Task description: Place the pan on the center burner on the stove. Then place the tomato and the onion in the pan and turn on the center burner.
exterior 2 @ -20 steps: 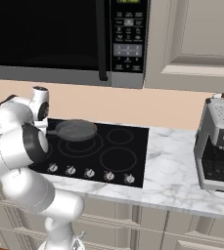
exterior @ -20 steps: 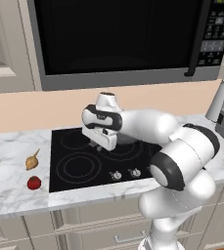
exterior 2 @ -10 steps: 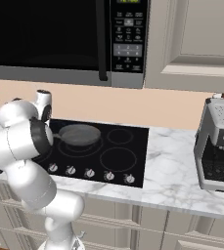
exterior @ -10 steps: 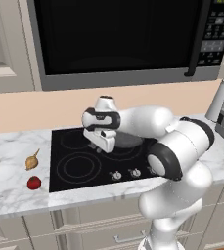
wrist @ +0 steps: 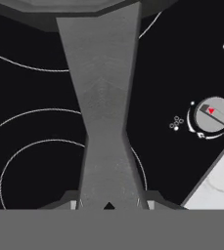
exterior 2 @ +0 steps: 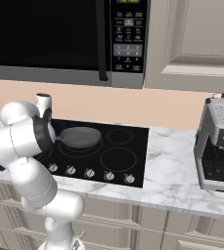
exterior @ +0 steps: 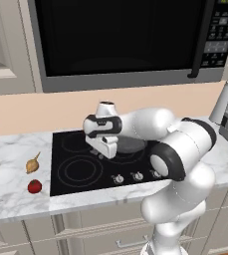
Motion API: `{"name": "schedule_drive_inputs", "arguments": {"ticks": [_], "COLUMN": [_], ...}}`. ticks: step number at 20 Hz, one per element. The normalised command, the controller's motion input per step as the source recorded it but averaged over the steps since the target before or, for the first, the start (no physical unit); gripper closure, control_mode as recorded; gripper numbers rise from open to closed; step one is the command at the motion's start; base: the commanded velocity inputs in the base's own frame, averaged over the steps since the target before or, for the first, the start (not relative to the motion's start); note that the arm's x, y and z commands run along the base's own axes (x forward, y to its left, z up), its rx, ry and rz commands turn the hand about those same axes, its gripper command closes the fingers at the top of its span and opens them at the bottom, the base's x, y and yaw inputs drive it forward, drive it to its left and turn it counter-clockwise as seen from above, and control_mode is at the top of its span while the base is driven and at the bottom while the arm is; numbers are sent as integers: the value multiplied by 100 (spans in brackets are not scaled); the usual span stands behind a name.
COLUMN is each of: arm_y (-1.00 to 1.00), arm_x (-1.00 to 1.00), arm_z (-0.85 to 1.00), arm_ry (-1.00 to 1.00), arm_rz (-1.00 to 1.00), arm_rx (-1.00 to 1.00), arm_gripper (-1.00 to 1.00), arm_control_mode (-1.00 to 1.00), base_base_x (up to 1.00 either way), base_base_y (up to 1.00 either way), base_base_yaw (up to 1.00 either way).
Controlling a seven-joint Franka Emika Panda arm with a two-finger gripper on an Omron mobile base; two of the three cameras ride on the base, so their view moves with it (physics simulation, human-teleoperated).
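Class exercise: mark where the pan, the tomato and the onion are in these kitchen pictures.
pan (exterior 2: pixel 80 137), right base view, on the middle of its round dish.
tomato (exterior: pixel 34 186), left base view, on the middle of the red ball.
onion (exterior: pixel 32 165), left base view, on the golden-brown bulb.

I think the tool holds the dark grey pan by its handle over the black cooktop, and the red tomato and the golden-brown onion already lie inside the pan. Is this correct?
Not quite. The small red tomato and golden-brown onion lie on the white marble counter, beside the black glass cooktop, as the left base view shows. The tool does hold the round dark grey pan by its handle over the cooktop.
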Motion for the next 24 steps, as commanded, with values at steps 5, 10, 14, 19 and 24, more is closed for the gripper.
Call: {"name": "schedule_drive_inputs", "arguments": {"ticks": [5,10,14,19,24], "arm_y": [0,4,16,14,13], "arm_x": [5,8,11,15,15], "arm_z": [-11,-13,-17,-13,-10], "arm_ry": [0,0,0,0,0], "arm_rz": [-4,-6,-8,-6,-4], "arm_rx": [-5,-6,-8,-5,-2], "arm_gripper": [100,100,100,100,100], "arm_control_mode": [-100,-100,-100,-100,-100], "base_base_x": [0,0,0,0,0], "base_base_y": [0,0,0,0,0], "base_base_yaw": [0,0,0,0,0]}}
